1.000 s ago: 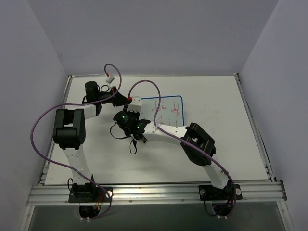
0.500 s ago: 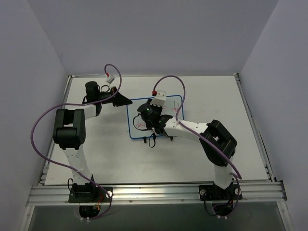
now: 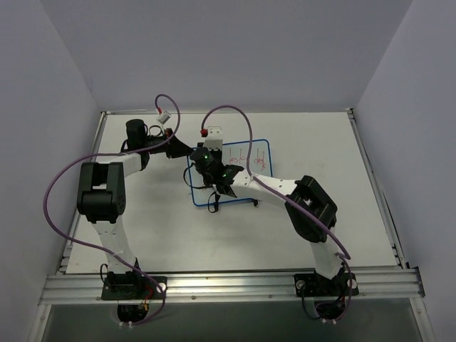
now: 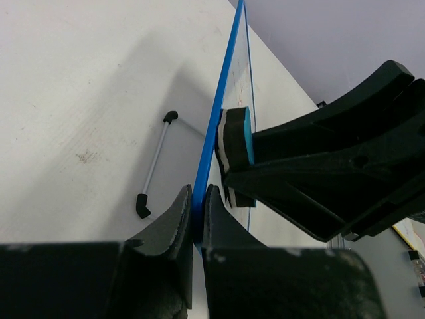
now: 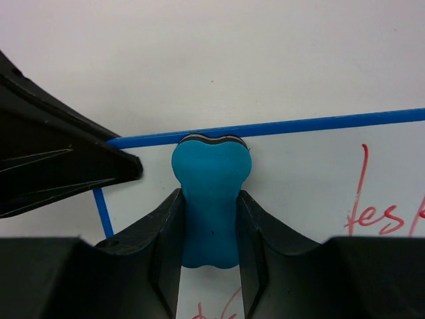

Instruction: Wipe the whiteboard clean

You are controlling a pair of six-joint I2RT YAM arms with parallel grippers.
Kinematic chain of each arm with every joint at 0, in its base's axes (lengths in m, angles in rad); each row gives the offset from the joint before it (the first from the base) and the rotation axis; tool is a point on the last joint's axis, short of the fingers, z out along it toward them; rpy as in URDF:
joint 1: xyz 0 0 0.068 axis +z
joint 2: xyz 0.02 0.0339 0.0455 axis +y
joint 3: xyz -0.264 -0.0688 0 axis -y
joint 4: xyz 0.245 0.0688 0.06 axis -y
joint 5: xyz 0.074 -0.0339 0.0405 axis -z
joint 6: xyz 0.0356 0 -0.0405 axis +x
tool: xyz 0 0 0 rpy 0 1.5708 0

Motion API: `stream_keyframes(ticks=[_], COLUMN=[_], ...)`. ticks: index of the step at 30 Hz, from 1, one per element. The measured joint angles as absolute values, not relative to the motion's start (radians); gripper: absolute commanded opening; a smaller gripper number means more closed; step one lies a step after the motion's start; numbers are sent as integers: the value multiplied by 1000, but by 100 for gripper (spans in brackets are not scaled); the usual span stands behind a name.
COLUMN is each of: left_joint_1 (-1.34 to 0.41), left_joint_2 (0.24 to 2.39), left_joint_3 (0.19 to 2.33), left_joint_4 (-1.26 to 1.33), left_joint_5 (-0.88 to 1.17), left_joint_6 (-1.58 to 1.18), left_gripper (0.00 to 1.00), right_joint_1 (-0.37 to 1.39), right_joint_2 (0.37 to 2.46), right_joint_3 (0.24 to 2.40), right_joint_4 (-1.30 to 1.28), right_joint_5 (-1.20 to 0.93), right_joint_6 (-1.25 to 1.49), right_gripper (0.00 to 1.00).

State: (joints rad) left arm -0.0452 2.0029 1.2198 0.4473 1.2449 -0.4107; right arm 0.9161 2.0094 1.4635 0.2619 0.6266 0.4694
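Observation:
The whiteboard [image 3: 251, 152], white with a thin blue frame and red writing, lies tilted at the table's middle. My left gripper [image 3: 187, 151] is shut on the frame at the board's upper left corner; in the left wrist view [image 4: 197, 214] both jaws press on the blue edge [image 4: 222, 106]. My right gripper [image 3: 208, 168] is shut on the blue bone-shaped eraser [image 5: 210, 196] and holds it against the board just inside its top edge [image 5: 319, 123], near the left gripper's fingers [image 5: 60, 169]. Red writing [image 5: 373, 219] shows to the eraser's right. The eraser also shows in the left wrist view [image 4: 237, 141].
One of the board's black-tipped wire feet [image 4: 153, 174] sticks out under it. Purple cables [image 3: 64, 178] loop over both arms. Grey walls stand close to the table's left, back and right edges [image 3: 228, 112].
My right gripper with the eraser swept from the board's left side to the right across it, then came back to the upper left corner. The left gripper kept its hold.

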Motion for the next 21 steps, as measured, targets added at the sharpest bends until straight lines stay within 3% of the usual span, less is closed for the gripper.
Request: stream_keyframes(ticks=[6,16,21], left_joint_1=[-49,-58,-62], left_joint_2=[1991,1969,1964], left_joint_3=[1234,1244,1245], left_joint_4=[368,268,234], left_joint_5=[1226,1212,1213], left_joint_6=[-340,-278,-261], left_gripper=[2,2,2], right_joint_1=[898,687,643], right_joint_2=[1998,1774,1743], right_joint_3=[1446,1093,1035], right_joint_4=[262,412,453], right_joint_5=[563,512,499], right_joint_6=[486,524,530], right_gripper=[0,0,0])
